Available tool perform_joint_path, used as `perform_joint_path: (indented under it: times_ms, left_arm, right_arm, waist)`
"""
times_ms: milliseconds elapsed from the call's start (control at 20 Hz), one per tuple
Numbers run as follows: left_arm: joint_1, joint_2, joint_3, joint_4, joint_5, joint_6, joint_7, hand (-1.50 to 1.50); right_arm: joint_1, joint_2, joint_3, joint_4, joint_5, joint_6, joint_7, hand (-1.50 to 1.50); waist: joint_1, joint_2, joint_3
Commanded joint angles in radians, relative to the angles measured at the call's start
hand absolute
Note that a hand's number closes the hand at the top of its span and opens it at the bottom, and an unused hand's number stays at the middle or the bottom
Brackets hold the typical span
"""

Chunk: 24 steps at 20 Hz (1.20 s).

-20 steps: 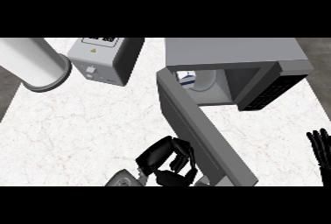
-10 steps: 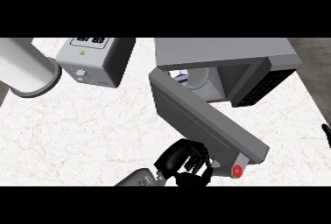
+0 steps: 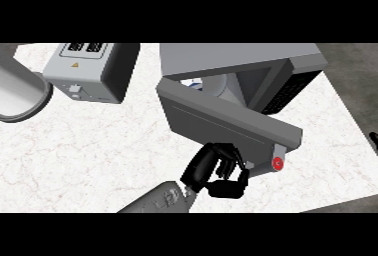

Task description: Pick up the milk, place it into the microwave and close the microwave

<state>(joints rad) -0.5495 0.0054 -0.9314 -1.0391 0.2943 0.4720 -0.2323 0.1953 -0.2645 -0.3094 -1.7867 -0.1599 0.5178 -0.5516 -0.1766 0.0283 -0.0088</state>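
The grey microwave [image 3: 244, 57] stands at the back right of the counter. Its door [image 3: 221, 120] hangs partly open, slanting toward me, with a red button [image 3: 278, 162] at its near end. Through the gap a bit of the white and blue milk [image 3: 193, 84] shows inside the cavity. My left hand [image 3: 218, 170] comes in from the lower edge, and its fingers rest against the outer face of the door near its free end, holding nothing. Only a black sliver of my right hand [image 3: 372, 138] shows at the right edge.
A grey toaster [image 3: 88, 70] stands at the back left. A large grey cylinder [image 3: 18, 95] lies at the far left edge. White marble counter [image 3: 96, 155] spreads left of my forearm; its right edge runs close by the microwave.
The door has swung further toward the microwave, with my left hand following it up and to the right. The right hand has slid almost out of view.
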Motion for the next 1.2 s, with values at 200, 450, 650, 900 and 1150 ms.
perform_joint_path:
  times_ms: [200,450,650,900,1150]
  left_arm:
    - [-0.114,-0.005,0.093,-0.014,0.182,0.105,-0.095,1.50]
    - [-0.185,-0.005,0.122,0.044,0.269,0.105,-0.120,1.50]
    - [-0.238,-0.005,0.157,0.114,0.321,0.118,-0.132,1.50]
    - [-0.306,-0.005,0.207,0.185,0.389,0.095,-0.155,1.50]
    - [-0.326,-0.005,0.209,0.192,0.443,0.076,-0.221,1.50]
  right_arm:
    - [-0.022,-0.055,0.005,-0.049,-0.078,0.063,0.060,-1.50]
    - [-0.053,-0.076,0.004,-0.049,-0.112,0.069,0.094,-1.50]
    - [-0.061,-0.101,0.005,-0.065,-0.130,0.082,0.122,-1.50]
    - [-0.092,-0.129,-0.030,-0.070,-0.174,0.074,0.152,-1.50]
    - [-0.134,-0.163,-0.039,-0.059,-0.202,0.075,0.188,-1.50]
  waist:
    - [-0.063,0.016,-0.003]
    - [-0.084,0.031,0.000]
    - [-0.100,0.039,0.001]
    - [-0.113,0.045,0.001]
    - [-0.112,0.054,0.000]
